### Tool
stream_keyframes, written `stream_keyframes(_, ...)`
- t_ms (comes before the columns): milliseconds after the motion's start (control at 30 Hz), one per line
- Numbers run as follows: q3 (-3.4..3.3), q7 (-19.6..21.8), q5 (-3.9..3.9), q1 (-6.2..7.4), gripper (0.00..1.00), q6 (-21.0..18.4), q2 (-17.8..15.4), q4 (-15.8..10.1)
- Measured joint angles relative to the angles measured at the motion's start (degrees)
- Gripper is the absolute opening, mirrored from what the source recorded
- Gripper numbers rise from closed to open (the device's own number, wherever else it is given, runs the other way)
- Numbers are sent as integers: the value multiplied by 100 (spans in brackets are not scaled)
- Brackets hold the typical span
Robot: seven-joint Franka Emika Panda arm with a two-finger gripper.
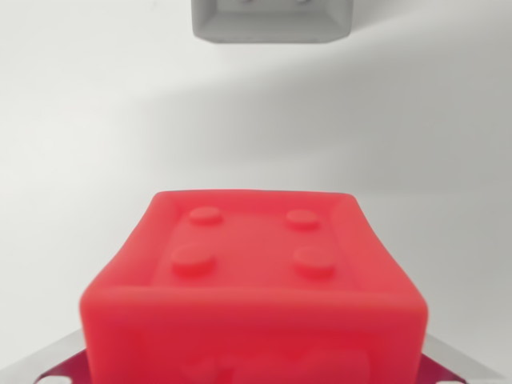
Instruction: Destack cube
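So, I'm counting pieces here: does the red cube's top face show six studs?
No, the red cube shows four round studs on its recessed top face, arranged two by two.

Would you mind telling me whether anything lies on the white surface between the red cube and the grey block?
Nothing visible does: the white surface between the red cube and the grey block is bare.

The red cube (254, 280) is cut off by the bottom edge, its near face blurred. A grey cube (271, 21) at the far side is cropped by the top edge. The fingers (480, 374) are mostly hidden behind the red cube.
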Motion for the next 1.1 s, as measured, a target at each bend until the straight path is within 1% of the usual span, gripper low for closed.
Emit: stream_keyframes(1100, -31, -156, -13, 0, 0, 686, -505, -1192)
